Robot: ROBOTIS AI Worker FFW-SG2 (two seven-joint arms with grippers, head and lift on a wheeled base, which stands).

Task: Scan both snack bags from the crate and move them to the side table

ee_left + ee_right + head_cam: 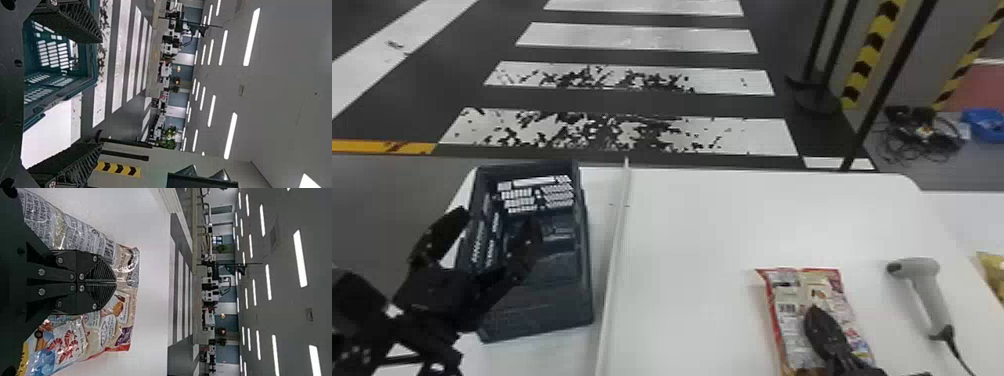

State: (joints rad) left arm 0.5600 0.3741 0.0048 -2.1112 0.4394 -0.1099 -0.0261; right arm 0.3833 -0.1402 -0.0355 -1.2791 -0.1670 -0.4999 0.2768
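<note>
Two snack bags show, the yellow one partly; the other's long axis points forward.

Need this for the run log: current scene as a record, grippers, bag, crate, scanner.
left gripper: open, at the crate, one finger over its inside
right gripper: fingers together over the snack bag; film between them unclear
snack bag: over the white table, left of the scanner
scanner: lying on the table, cable attached
yellow package: partly visible, right of the scanner
</note>
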